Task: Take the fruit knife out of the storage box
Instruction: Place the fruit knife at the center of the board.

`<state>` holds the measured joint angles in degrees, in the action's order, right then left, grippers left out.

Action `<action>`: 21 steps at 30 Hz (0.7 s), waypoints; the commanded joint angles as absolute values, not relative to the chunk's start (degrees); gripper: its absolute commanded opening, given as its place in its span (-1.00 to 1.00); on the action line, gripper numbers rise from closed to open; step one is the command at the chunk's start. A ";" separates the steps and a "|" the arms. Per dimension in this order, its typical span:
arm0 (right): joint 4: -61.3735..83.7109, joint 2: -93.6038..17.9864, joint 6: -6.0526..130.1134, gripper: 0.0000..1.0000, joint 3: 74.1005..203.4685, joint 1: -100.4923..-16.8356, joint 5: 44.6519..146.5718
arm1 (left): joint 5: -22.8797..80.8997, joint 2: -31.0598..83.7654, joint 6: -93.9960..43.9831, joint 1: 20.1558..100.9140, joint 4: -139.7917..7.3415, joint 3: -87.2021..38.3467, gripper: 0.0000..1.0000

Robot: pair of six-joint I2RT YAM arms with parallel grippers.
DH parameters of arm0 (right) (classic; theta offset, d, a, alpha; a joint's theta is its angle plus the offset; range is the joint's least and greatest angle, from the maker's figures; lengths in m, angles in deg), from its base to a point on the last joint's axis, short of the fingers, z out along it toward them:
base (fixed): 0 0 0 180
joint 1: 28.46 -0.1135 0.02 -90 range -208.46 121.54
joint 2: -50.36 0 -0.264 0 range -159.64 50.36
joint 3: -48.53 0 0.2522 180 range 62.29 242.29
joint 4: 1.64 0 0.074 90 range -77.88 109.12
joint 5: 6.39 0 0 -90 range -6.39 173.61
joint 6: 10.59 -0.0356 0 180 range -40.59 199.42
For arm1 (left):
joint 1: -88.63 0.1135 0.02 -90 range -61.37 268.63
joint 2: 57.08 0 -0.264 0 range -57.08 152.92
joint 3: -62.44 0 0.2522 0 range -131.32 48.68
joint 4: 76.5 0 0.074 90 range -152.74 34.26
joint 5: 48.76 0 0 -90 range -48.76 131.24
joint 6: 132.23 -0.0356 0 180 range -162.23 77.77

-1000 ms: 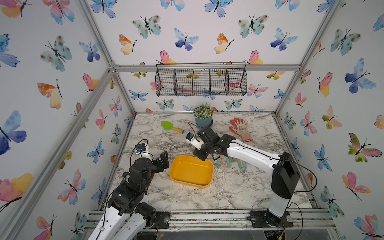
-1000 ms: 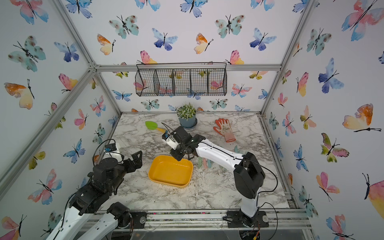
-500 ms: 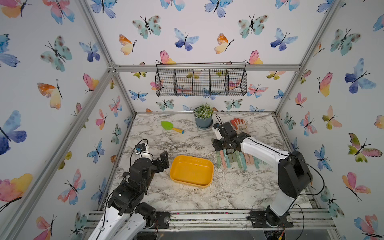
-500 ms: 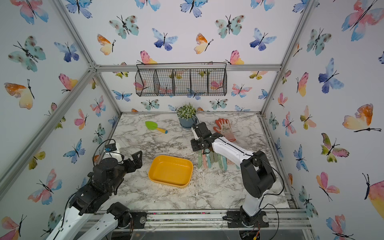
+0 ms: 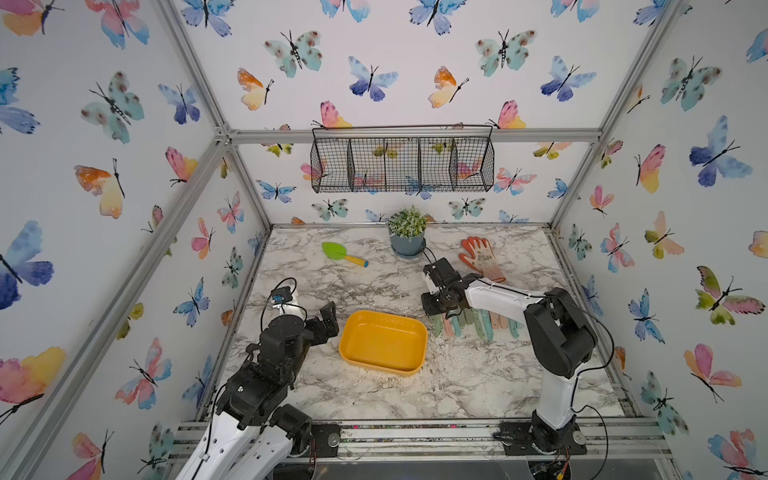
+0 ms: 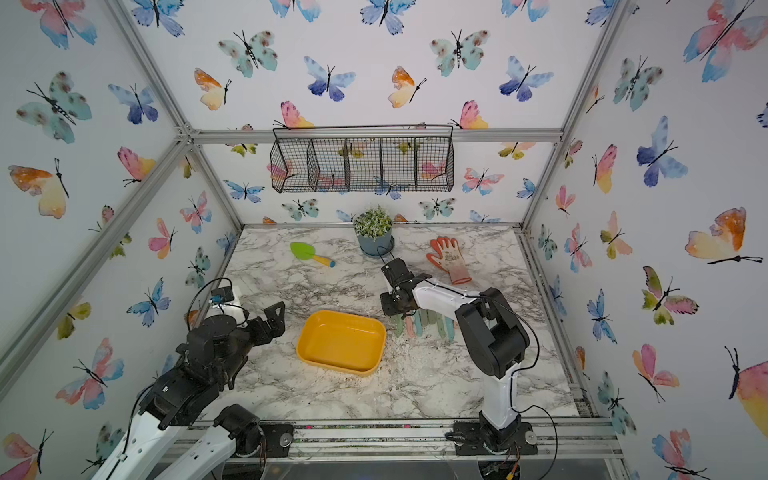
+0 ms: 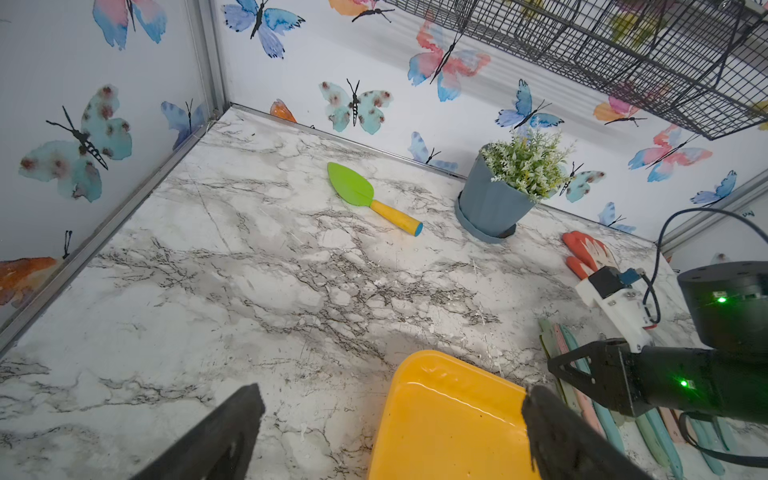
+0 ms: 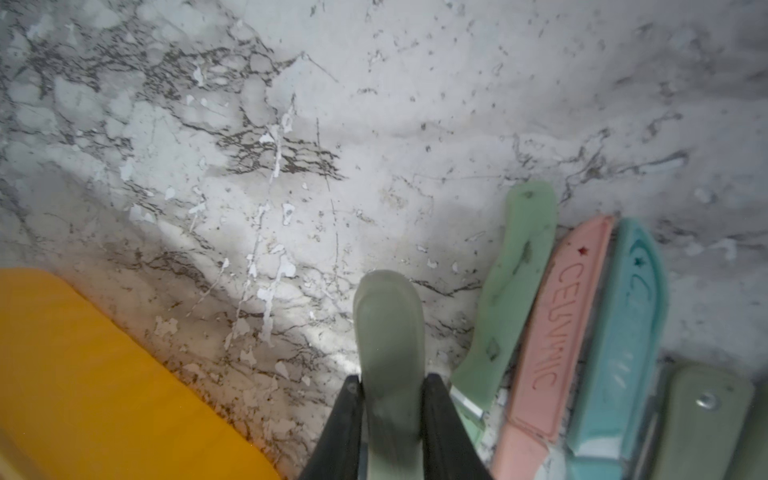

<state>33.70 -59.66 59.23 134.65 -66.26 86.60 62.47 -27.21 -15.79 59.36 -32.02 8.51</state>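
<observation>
The storage box (image 5: 384, 340) (image 6: 341, 341) is a shallow yellow-orange tray lying bare on the marble. In the right wrist view my right gripper (image 8: 390, 380) is shut on a grey-green fruit knife (image 8: 388, 316), which sticks out past the fingertips over the marble. It hangs between the box (image 8: 83, 374) and a row of several pastel knives (image 5: 478, 324). Whether the held knife touches the table I cannot tell. In both top views the right gripper (image 5: 432, 305) (image 6: 390, 307) sits just right of the box's far corner. My left gripper (image 5: 326, 322) (image 7: 392, 399) stands open at the box's left, holding nothing.
At the back of the table lie a green trowel with a yellow handle (image 5: 343, 253), a grey potted plant (image 5: 407, 237) and an orange glove (image 5: 482, 257). A black wire basket (image 5: 403, 164) hangs on the back wall. Beside the held knife lie light green (image 8: 515, 266), pink (image 8: 561, 324) and teal (image 8: 623, 316) knives.
My right gripper has swung from behind the box over to the right and come down at the left end of the row of knives. The left arm has not moved.
</observation>
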 commanded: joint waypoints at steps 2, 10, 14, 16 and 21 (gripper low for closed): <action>33.17 -61.39 58.37 -0.60 134.47 -66.08 87.04 | 61.72 -26.84 -15.85 59.28 -32.16 8.88 0.97; 33.57 -63.37 58.23 -0.58 135.42 -66.08 86.76 | 61.86 -26.75 -15.82 59.27 -32.07 8.94 0.97; 33.61 -63.80 58.01 -0.58 135.78 -66.09 87.03 | 61.98 -26.84 -15.78 59.21 -32.07 8.91 0.97; 33.52 -63.79 57.62 -0.58 135.77 -66.09 86.45 | 61.98 -26.84 -15.82 59.27 -32.07 8.93 0.97; 33.56 -64.24 57.14 -0.57 136.25 -66.08 85.86 | 61.98 -26.84 -15.77 59.28 -32.07 8.91 0.97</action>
<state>32.94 -62.44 57.90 135.04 -66.26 86.75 62.34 -26.77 -15.81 59.36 -32.02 8.54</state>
